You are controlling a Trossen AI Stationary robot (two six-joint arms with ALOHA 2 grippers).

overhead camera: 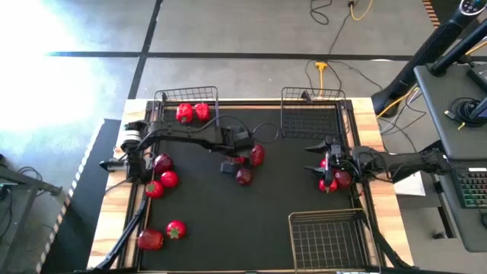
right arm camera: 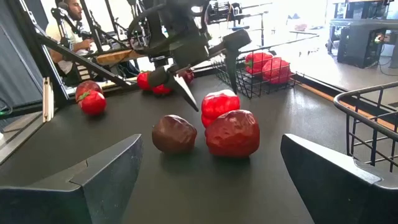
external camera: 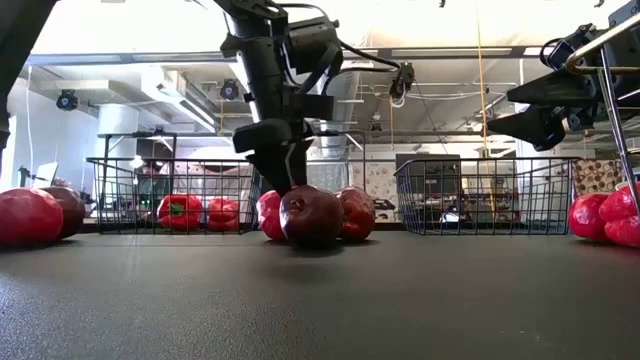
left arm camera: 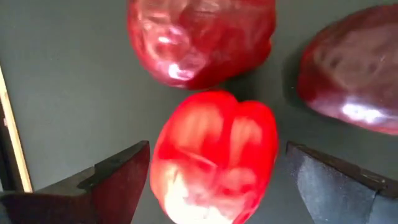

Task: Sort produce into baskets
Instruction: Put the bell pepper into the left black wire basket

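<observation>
Left gripper point(left arm camera: 214, 180) hangs wide open over the bright red pepper point(left arm camera: 214, 158), one finger either side, nothing gripped yet, pepper's length pointing toward the darker crinkled pepper point(left arm camera: 199, 37) touching it.

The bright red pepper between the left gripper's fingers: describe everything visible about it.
The bright red pepper is glossy, smooth and lobed, with a crease down its middle. It lies on the dark table mat, in a small cluster at the table's centre. The left gripper hangs open around it, one finger on either side, with gaps showing. A darker red pepper lies right against it; a maroon fruit lies close by, apart.
</observation>
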